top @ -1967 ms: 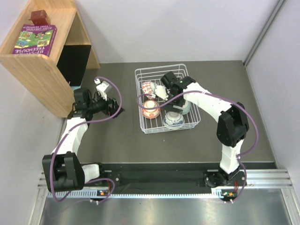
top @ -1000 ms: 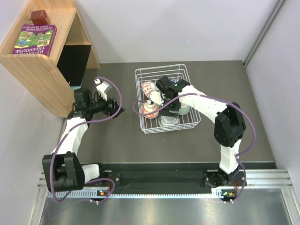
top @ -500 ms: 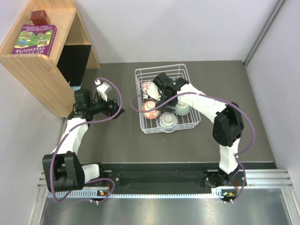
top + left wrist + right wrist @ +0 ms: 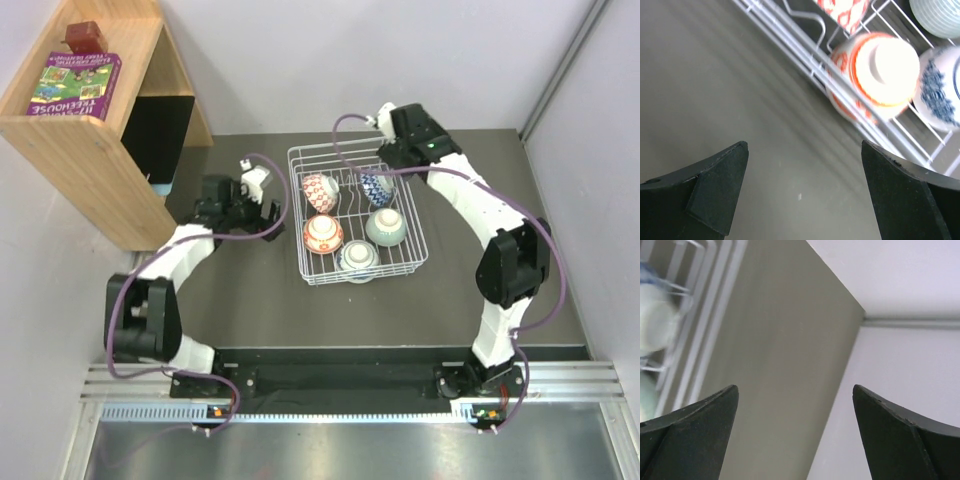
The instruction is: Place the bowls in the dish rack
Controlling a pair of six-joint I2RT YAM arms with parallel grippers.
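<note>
1. Black fingers of my left claw (image 4: 804, 150) stand spread wide, released, with only bare grey table (image 4: 715, 75) between them.
2. Just ahead of that claw and slanting off to its right runs the white wire side of the dish rack (image 4: 805, 55). I am close beside it, and whether I touch it I cannot tell.
3. Right behind that wire, nearest my left claw, sits the orange-red bowl (image 4: 875, 70), showing a white round centre ringed in orange.
4. Past it to the right lies a blue-and-white bowl (image 4: 940, 90). Farther ahead are the red-and-white bowl (image 4: 842, 10) and the pale green bowl (image 4: 935, 15).
5. My right claw (image 4: 795, 390) is likewise released, fingers far apart, nothing in it.
6. To its left are blurred rack wires with a pale bowl behind them, and ahead the table meets the wall (image 4: 890, 275).
7. Seen from above, this claw hangs at the rack's far edge, and the second blue-and-white bowl (image 4: 376, 186) is the one closest to it. All five bowls lie inside the rack.
8. Behind my left claw, away from the rack, stands a wooden shelf (image 4: 90, 130) with a purple box (image 4: 75, 85) on it.
</note>
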